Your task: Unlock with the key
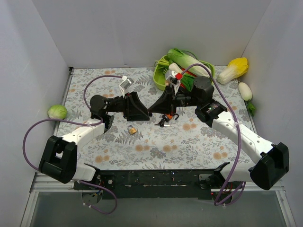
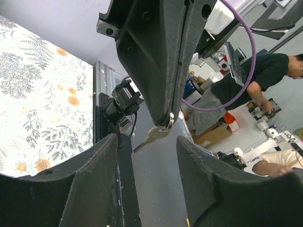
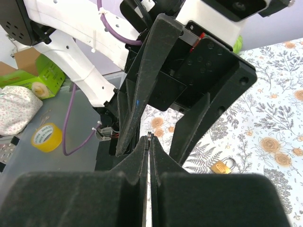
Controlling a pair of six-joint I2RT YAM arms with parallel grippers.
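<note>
Two tools meet over the counter (image 1: 189, 142): the right tool (image 3: 149, 142) pinches a thin ring (image 3: 149, 137), a silvery key (image 2: 152, 135) dangling, inside the left tool (image 2: 147, 142), jaws parted. Whether the key lies among dark bits (image 1: 164, 121) at 6 o'clock, I cannot tell.

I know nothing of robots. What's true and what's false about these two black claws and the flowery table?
1. The right gripper is shut on a thin wire ring, with a silvery all-metal key dangling below. True.
2. The left gripper clamps that key. False: its jaws stand open on either side of it.
3. The small brass padlock hangs from the key. False: it lies on the flowered tablecloth.
4. A green basket of leafy vegetables sits at the table's far side. True.
</note>
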